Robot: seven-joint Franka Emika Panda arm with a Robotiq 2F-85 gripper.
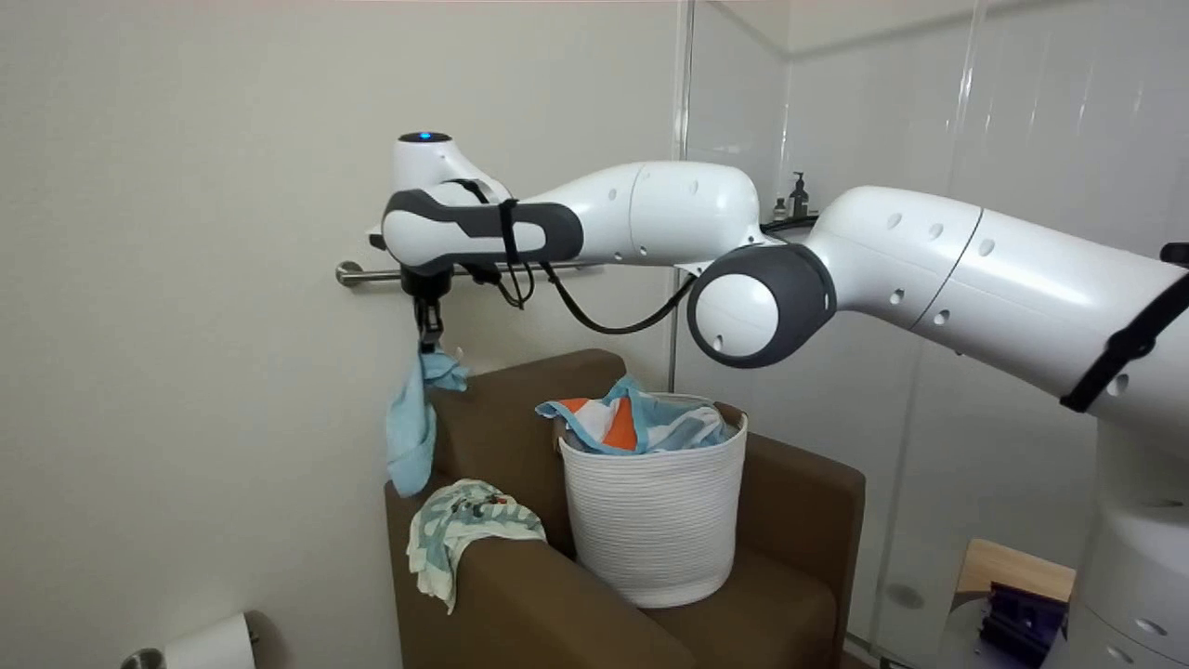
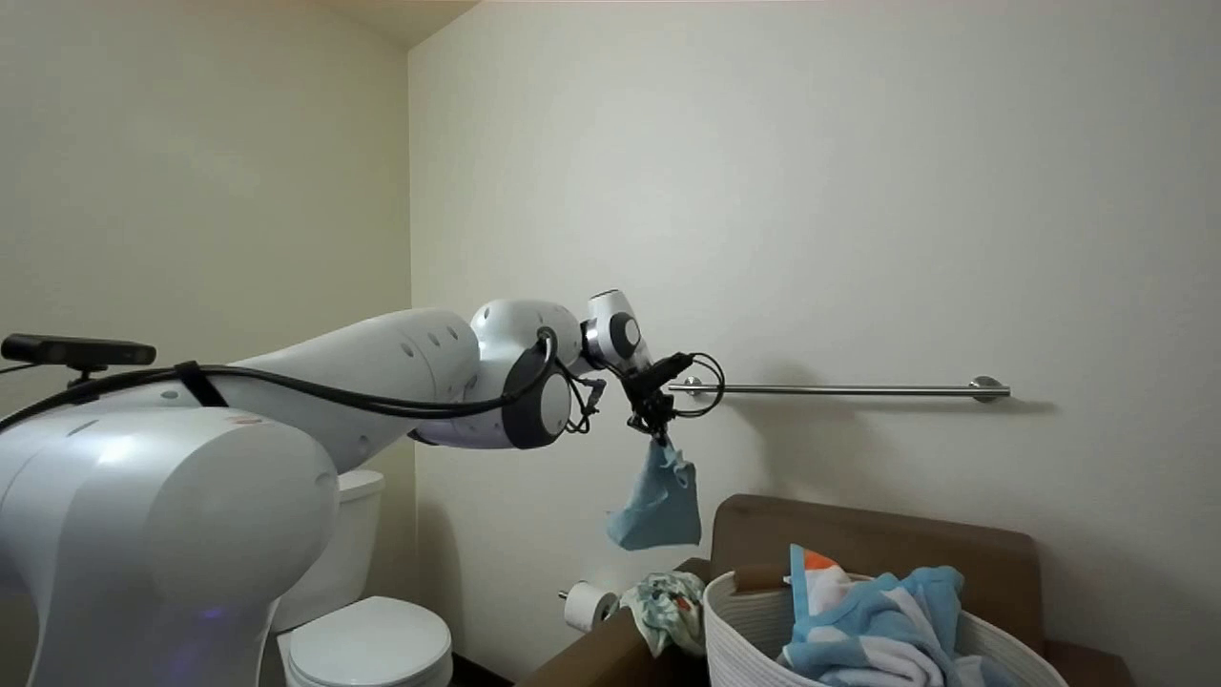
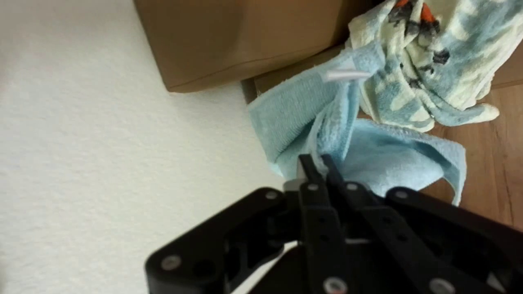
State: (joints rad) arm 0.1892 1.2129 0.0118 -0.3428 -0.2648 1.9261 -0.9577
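Light-blue cloth (image 1: 411, 441) hangs from the claw (image 3: 318, 166), straight below the fingertips. Under the claw, and reaching out beside it, stands a brown chair (image 1: 520, 395); whether the cloth's lower end brushes it, I cannot tell. A metal bar (image 2: 858, 390) shows higher than the fingertips in both exterior views. Beside the claw and lower, a white basket (image 1: 655, 525) rests on the chair, with a blue, white and orange towel (image 2: 858, 620) heaped in it. Below the claw, a patterned towel (image 1: 474, 511) drapes over one arm of the chair.

The held cloth looks like terry: soft, limp and probably light, so expect it to swing and fold rather than keep a shape. Its nap should resist sliding, and it hardly seems fragile. In the wrist view, loose flaps spread to both sides of the pinch. The claw's fingers are pressed nearly together on a gathered fold, likely the best place for a hold, since layers bunch there. Just past the fingertips shows a small white strip (image 3: 346, 75), perhaps a label.
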